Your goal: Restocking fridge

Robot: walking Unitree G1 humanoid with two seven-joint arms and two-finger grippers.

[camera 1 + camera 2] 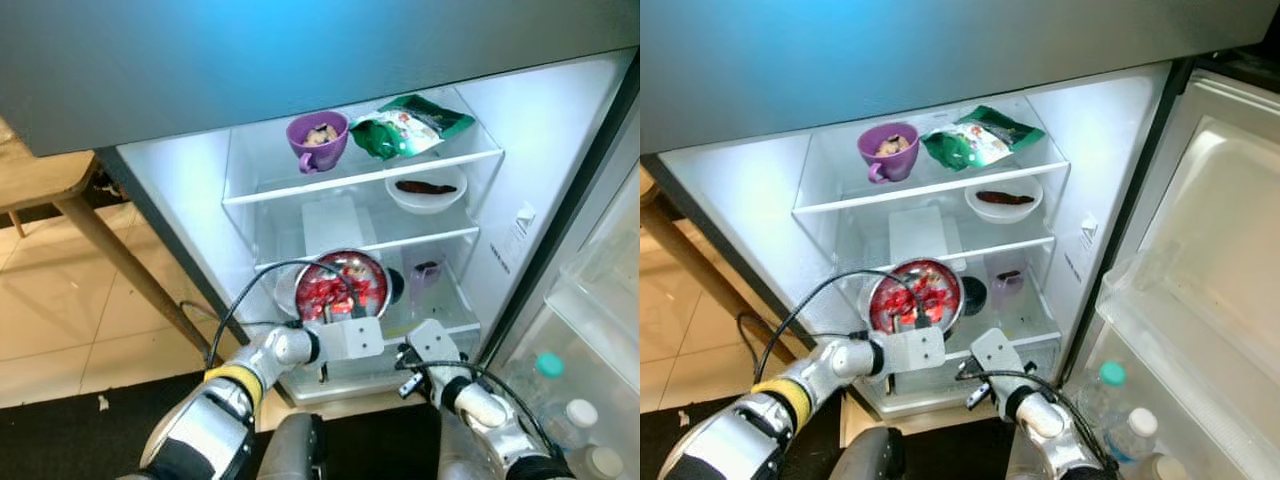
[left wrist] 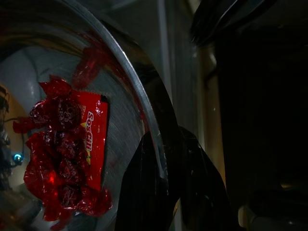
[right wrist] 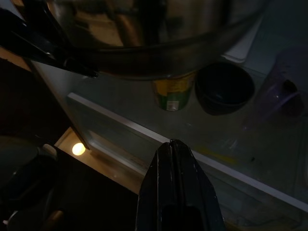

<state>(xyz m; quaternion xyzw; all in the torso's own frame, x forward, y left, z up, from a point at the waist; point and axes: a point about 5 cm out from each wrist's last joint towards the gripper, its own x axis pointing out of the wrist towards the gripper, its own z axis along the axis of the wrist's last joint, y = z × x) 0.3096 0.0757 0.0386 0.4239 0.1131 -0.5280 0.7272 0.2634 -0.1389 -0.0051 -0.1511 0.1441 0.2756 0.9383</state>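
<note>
- Left arm (image 1: 255, 365) reaches forward and up, elbow bent, yellow band at the forearm.
- Left gripper (image 2: 161, 163): fingers clamped on a bowl (image 1: 342, 284) rim, one finger each side.
- Right arm (image 1: 480, 405) extended forward, lower, beside the left.
- Right gripper (image 3: 177, 159): fingers pressed together, holding nothing, pointing ahead.

On the top shelf (image 1: 300, 188) the cup (image 1: 318, 139) stands left of the bag (image 1: 408, 126); below, a bowl (image 1: 426, 189).
</note>
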